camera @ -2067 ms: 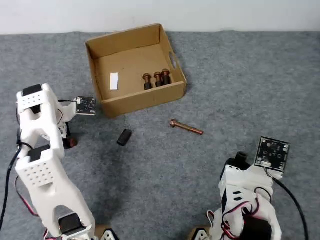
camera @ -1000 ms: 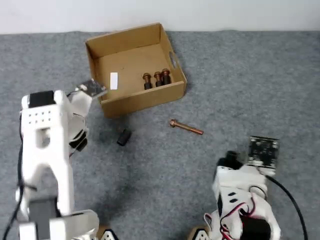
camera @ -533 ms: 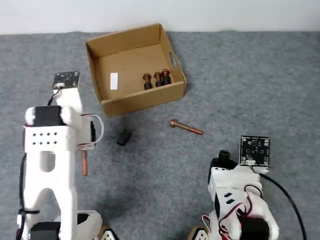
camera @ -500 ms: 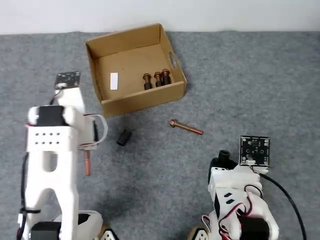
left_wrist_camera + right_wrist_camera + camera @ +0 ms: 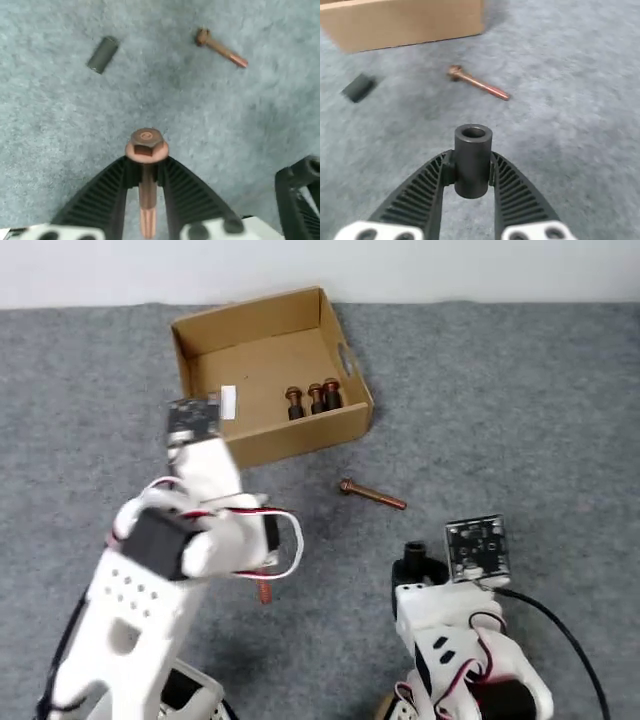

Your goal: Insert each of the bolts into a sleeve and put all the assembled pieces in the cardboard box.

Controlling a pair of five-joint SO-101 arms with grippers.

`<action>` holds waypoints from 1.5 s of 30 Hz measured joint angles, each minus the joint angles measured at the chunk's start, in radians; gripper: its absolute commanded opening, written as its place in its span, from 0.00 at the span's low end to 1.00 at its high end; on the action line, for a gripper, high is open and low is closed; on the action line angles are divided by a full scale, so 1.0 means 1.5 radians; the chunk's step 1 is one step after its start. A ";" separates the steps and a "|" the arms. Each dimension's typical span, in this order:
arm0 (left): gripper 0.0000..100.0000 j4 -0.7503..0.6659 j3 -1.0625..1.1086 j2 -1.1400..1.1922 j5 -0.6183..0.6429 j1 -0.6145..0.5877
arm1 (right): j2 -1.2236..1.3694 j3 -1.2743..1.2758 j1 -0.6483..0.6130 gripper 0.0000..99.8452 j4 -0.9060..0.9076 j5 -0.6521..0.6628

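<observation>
A: Two arms worked over the grey desk (image 5: 540, 390), both loaded. Left arm (image 5: 150, 570) reached out over the middle. The cardboard box (image 5: 290, 440) sat at the far side, three assembled pieces (image 5: 315, 398) in a row by its near wall.

B: Left jaws?

A: Closed tight on a bolt (image 5: 146, 150), gripped just under the hex head, with the shank running back between them. A loose bolt (image 5: 372, 494) lay flat on the desk in front of the box.

B: Right jaws?

A: Clamped round a sleeve (image 5: 473, 159), with the bore facing out and nothing in it. A loose sleeve (image 5: 359, 87) lay on the desk, apart from the loose bolt.

B: So the step was insertion?

A: Likely. My read: get the shank and bore on one line before closing the gap, then feed slowly, since a slight tilt could catch the thread on the bore rim. Both grips should hold until the sleeve seats against the head. I couldn't tell how much free shank cleared the left jaws, and that could limit the approach.
</observation>
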 measured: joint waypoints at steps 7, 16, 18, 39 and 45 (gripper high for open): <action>0.00 -0.050 0.032 -0.165 0.002 -0.005 | 0.000 0.000 -0.135 0.01 0.000 0.000; 0.01 -0.228 0.270 -0.386 -0.033 0.048 | 0.000 0.000 -0.287 0.01 0.000 0.000; 0.01 -0.273 0.330 -0.437 -0.044 0.065 | 0.000 0.000 -0.303 0.01 0.000 0.000; 0.01 -0.470 0.562 -0.698 -0.094 0.175 | 0.004 0.006 -0.374 0.01 -0.017 0.000; 0.01 -0.470 0.576 -0.701 -0.097 0.205 | 0.002 0.007 -0.377 0.01 -0.018 0.000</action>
